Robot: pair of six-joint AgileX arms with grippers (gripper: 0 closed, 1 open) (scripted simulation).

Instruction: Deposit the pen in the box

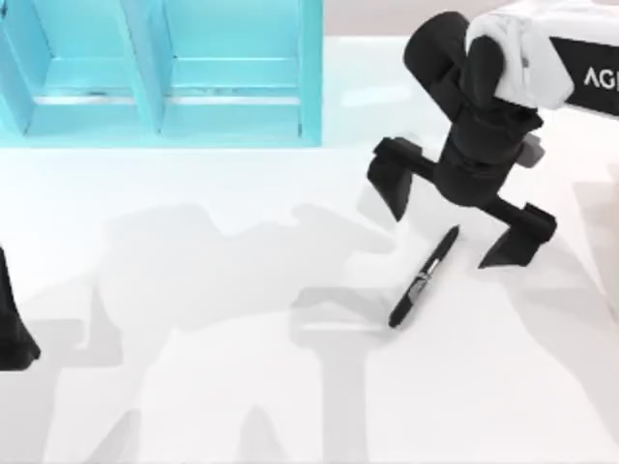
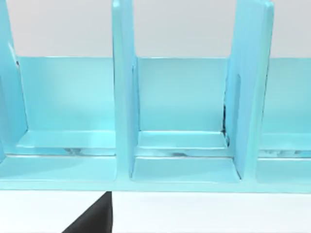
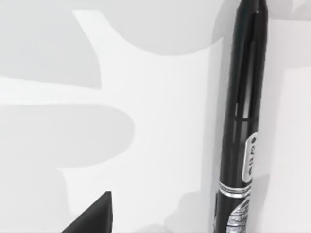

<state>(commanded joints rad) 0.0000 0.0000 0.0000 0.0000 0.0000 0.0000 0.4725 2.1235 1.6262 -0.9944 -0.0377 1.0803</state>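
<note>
the right pincer [image 1: 455,215] is hovering with fingers spread wide, gripping nothing, just above the slim black pen [image 1: 423,278] lying diagonally on the white tabletop [image 1: 242,387], apart from the light-blue compartmented box [image 1: 164,72]. the left arm [image 1: 12,324] is sitting at the left edge.

The pen [image 1: 424,278] lies slantwise on the bench [image 1: 242,387], right of centre. The box [image 1: 160,72] stands at the far left. The right gripper [image 1: 455,224] hangs over the pen's far end, jaws apart; the left gripper [image 1: 14,333] sits at the left edge.
</note>
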